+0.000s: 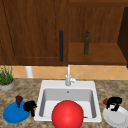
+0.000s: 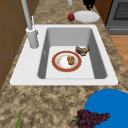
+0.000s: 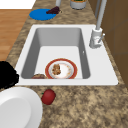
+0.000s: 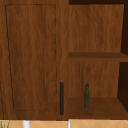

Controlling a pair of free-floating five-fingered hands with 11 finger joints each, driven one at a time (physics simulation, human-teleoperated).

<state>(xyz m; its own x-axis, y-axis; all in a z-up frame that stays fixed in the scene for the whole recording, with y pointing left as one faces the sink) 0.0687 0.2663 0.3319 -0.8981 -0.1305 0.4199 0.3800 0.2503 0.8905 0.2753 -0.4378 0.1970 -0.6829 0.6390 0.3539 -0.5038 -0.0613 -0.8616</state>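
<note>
My left hand point(image 1: 30, 106) hovers at the right edge of a blue plate point(image 1: 13, 115) left of the sink, its fingers relaxed and holding nothing. A bunch of dark grapes point(image 1: 18, 99) lies on that plate's far side. My right hand point(image 1: 114, 102) hangs over the far rim of a white plate point(image 1: 116, 118) right of the sink, fingers loosely bent down and holding nothing. It shows as a black hand point(image 3: 7, 75) beside that white plate point(image 3: 17, 107). A red apple point(image 3: 48, 96) lies just beside it.
In the white sink point(image 2: 107, 77) lie a red-rimmed plate point(image 2: 66, 61) with a bit of food and a brown doughnut-like piece point(image 2: 82, 50). The tap point(image 1: 68, 76) stands behind the basin. A potted plant point(image 1: 6, 80) sits far left. A green bottle point(image 4: 86, 96) stands on the open shelf.
</note>
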